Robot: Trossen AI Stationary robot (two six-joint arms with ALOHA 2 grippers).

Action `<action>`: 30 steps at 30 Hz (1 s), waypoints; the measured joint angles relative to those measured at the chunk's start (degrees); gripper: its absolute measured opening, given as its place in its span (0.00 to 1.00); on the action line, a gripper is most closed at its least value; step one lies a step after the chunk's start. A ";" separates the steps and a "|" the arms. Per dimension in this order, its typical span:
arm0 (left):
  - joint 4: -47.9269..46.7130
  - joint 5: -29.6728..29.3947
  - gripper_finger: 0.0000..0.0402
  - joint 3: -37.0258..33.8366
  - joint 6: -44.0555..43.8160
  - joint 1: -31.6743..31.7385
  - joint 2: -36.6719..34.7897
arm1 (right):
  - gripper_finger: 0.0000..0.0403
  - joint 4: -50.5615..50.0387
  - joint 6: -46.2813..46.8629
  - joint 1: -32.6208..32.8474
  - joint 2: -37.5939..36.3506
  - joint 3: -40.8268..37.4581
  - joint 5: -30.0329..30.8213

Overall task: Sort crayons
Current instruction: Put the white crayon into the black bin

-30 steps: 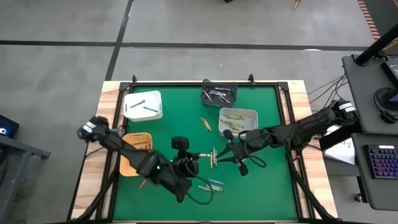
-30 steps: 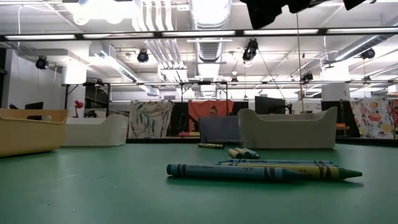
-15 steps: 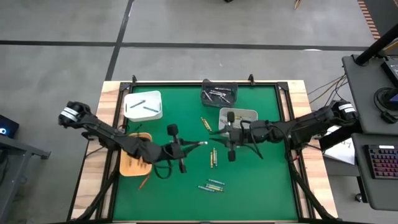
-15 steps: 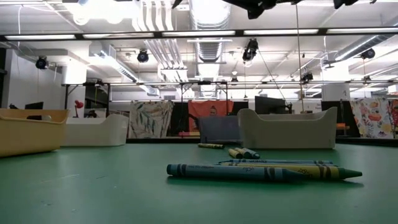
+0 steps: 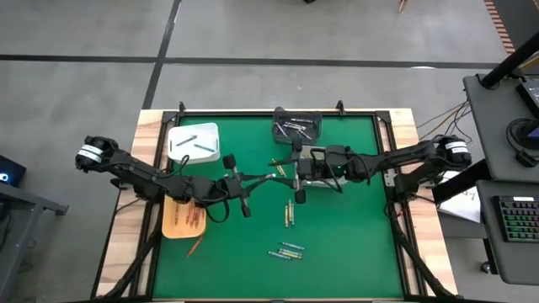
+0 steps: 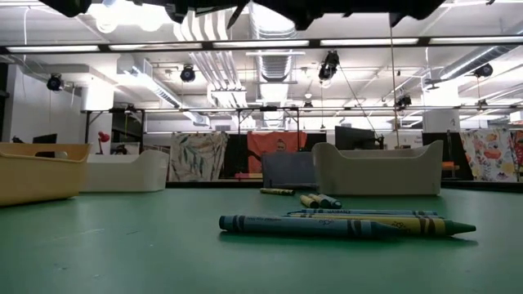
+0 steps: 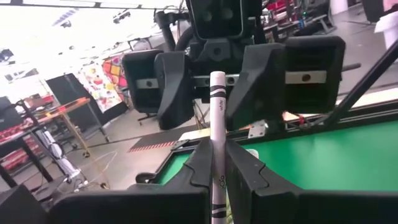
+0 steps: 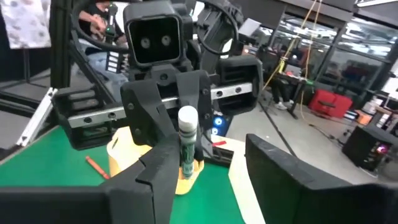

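— What sort of place do we see?
— A robotics lab: we note exposed silver ceiling ducts, a bare grey concrete floor, and a black desk keyboard.

Left gripper clamped, facing the partly open right gripper, apparently mid-air

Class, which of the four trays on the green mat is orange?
The orange tray at the mat's left edge, beneath the left arm; the other three are white, dark grey and pale grey.

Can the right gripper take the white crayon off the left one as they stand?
Probably yes. The left gripper is shut on the white crayon, whose free end pokes between the open right gripper fingers; nothing blocks them.
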 joint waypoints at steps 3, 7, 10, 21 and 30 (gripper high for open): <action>-0.16 0.00 0.00 -0.21 -0.71 0.19 0.04 | 0.43 1.16 -0.09 -1.08 1.99 0.93 -2.09; -0.48 0.00 0.00 -0.23 -1.52 0.17 0.07 | 0.40 2.64 -0.22 -1.68 2.98 1.01 -3.59; -0.55 -0.07 0.01 -0.21 -2.68 0.19 0.07 | 0.35 2.66 -0.77 -1.69 3.01 1.01 -3.64; -3.95 -0.26 0.12 0.17 -7.78 1.18 0.07 | 0.05 1.00 -2.19 -1.69 3.01 1.01 -3.81; -9.52 -9.26 0.28 0.25 -9.06 1.67 -2.57 | 0.04 -12.07 -1.42 -7.35 2.26 7.12 2.22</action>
